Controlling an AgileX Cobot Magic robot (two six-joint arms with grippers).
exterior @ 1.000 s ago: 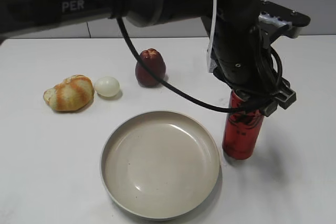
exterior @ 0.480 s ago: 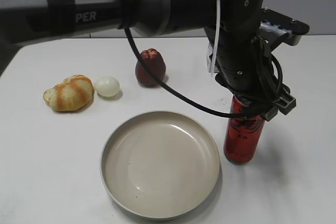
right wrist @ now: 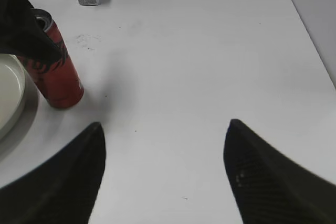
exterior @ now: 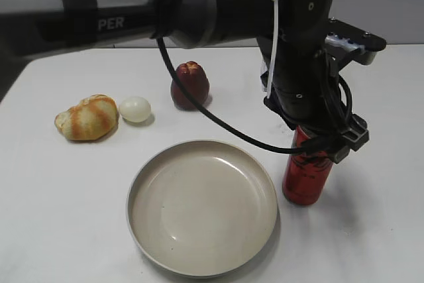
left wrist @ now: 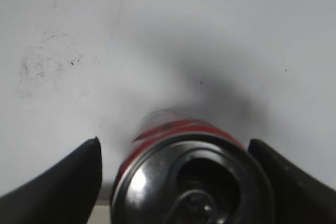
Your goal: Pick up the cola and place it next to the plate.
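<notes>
Beside one plate [exterior: 202, 207], one cola [exterior: 306, 177], left gripper [left wrist: 176, 174] fingers spread, ungripped

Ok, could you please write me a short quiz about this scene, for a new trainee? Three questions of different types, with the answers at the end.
1. True or false: the cola stands upright on the table, to the right of the plate in the exterior view.
2. Which thing lies closest to the bread roll? A) the white egg B) the dark red fruit C) the plate
3. What does the right gripper hold?

Key: 1 true. 2 A. 3 nothing; its jaws are open over bare table.
</notes>
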